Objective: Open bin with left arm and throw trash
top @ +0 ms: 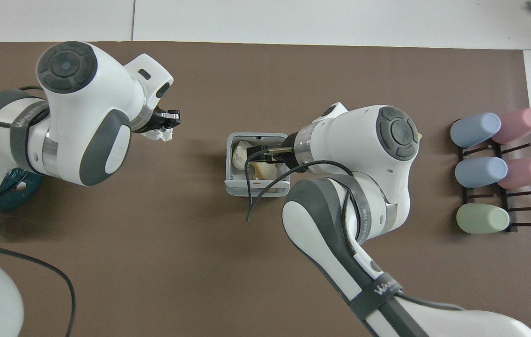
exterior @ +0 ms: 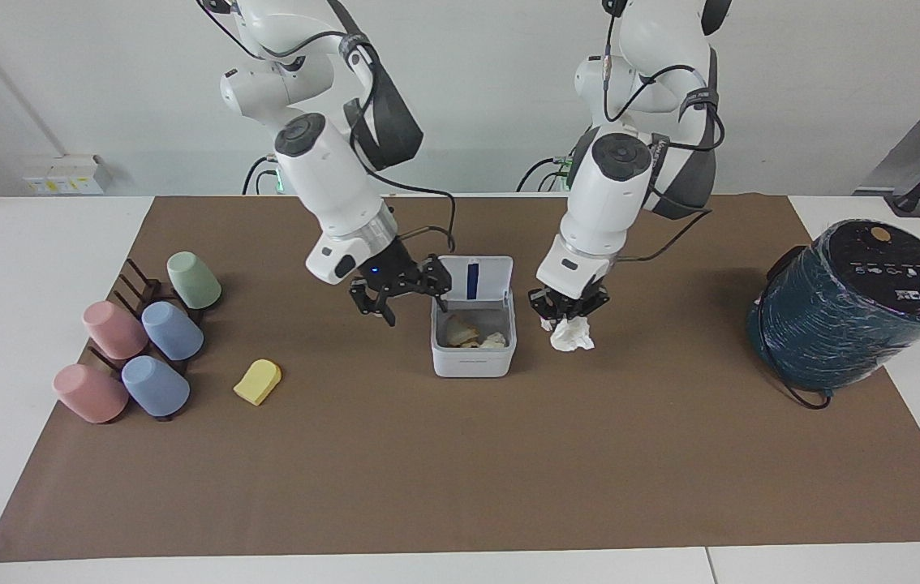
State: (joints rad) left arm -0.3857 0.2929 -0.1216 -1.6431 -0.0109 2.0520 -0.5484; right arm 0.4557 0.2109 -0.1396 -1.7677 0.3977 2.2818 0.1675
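The left gripper point(exterior: 567, 311) has its fingertips pinched together on the top of a crumpled white tissue point(exterior: 572, 334), a soft, creased wad that hangs below the tips in the air, over the brown mat point(exterior: 460, 470). In the overhead view the same gripper point(top: 172, 118) shows the tissue point(top: 158, 135) bunched under its black fingers.

The right gripper point(exterior: 403, 294) holds nothing; its two black fingers are spread wide apart, above the mat just beside the bin point(exterior: 473, 359), toward the right arm's end of the table.

The bin is a small white square plastic box with rounded corners, between the two grippers. Its hinged lid point(exterior: 476, 280) stands upright at the edge nearer the robots, with a blue strip on its inner face. Inside lie pale scraps, among them a tan-crusted bread-like slice point(exterior: 460, 332).

Outward from the right gripper, a yellow rounded block point(exterior: 258, 382) lies flat on the mat, smooth and matte. Beside it a dark rack point(exterior: 139, 292) holds five pastel cups point(exterior: 172, 331), smooth and tapered, lying tilted.

Outward from the left gripper, a large dark teal wrapped cylinder point(exterior: 849, 304) leans at the mat's edge, its wrapping glossy and wrinkled.
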